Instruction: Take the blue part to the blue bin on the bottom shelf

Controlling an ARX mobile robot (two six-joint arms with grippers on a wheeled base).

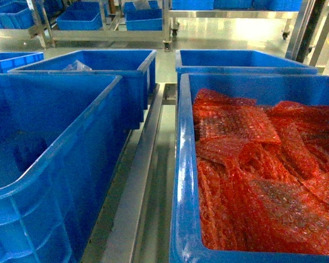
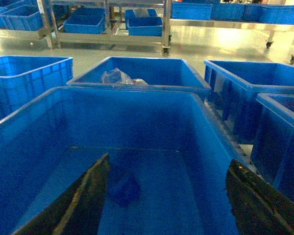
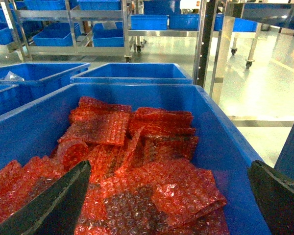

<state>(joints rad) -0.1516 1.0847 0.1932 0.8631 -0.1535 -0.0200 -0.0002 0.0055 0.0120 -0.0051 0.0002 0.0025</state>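
Blue part [image 2: 125,190], I think, sits dim on the floor of the left bin [image 2: 19,112], just ahead between my left gripper [image 2: 169,196] fingers, which are spread. Right gripper [image 3: 169,200], also spread, hangs over red bubble wrap [image 3: 152,191].

I see a pale glossy floor [image 1: 225,38] throwing back bright overhead light, brightest at the right of my right wrist view. Steel racks [image 2: 108,41] on casters line the far side, carrying blue crates [image 3: 54,36]. A steel post [image 3: 220,54] stands close on the right.
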